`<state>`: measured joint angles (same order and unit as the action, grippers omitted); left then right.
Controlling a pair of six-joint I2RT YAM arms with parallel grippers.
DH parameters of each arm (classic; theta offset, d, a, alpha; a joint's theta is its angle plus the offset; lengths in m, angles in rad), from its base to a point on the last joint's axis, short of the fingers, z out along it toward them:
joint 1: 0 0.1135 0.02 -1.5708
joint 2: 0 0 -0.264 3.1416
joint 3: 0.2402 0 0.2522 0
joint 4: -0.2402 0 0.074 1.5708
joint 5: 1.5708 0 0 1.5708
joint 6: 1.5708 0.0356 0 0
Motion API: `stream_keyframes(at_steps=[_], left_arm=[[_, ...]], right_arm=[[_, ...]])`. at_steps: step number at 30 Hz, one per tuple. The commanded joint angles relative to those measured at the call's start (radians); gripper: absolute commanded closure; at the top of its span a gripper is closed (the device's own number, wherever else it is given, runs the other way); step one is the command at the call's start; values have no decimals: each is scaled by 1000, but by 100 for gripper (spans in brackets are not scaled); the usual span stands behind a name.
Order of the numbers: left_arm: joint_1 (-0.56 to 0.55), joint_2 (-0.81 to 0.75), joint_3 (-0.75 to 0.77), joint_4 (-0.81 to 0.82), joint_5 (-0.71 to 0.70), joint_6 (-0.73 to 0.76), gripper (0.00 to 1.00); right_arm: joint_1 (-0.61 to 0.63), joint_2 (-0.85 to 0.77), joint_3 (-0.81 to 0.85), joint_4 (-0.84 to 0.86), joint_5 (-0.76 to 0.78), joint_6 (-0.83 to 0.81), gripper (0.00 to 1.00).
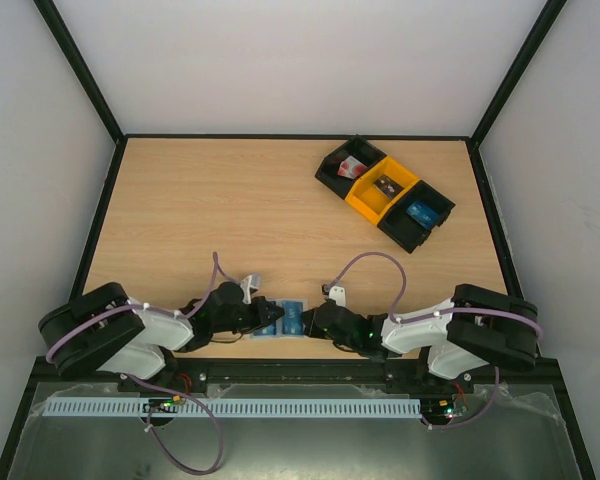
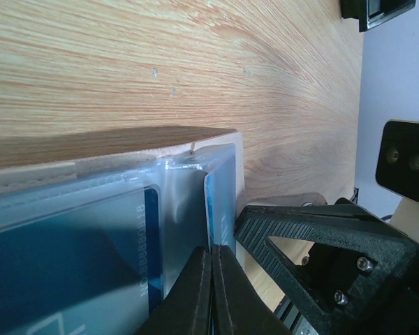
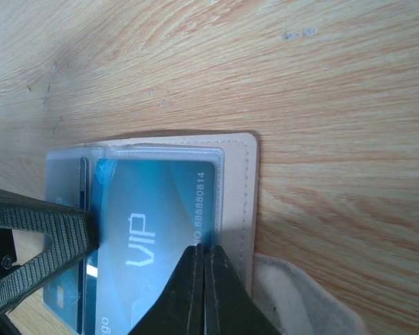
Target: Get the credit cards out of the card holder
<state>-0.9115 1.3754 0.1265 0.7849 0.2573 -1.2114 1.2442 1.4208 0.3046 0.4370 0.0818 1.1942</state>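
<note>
Jaws pressed together, the left gripper [image 2: 211, 255] and right gripper [image 3: 201, 252] are bearing on the holder [image 3: 239, 188] at the table's [image 1: 230, 200] near edge, cards [image 3: 153, 216] inside, risking a pull dragging the whole holder instead of freeing a card.

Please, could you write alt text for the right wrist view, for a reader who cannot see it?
The right tool, its fingers shut, touches a clear card holder holding a blue credit card marked VIP, on a wooden table. The left tool shows at the left edge.
</note>
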Motion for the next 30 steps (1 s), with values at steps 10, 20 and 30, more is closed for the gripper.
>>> stream_keyframes(at_steps=[10, 20, 30], left_arm=[[11, -114, -43, -66, -38, 42, 97], [18, -164, -44, -112, -41, 49, 97], [18, -130, -36, -89, -24, 49, 97]], right_arm=[[9, 4, -42, -98, 2, 26, 98], [10, -53, -18, -112, -24, 10, 98], [10, -129, 21, -107, -45, -16, 90]])
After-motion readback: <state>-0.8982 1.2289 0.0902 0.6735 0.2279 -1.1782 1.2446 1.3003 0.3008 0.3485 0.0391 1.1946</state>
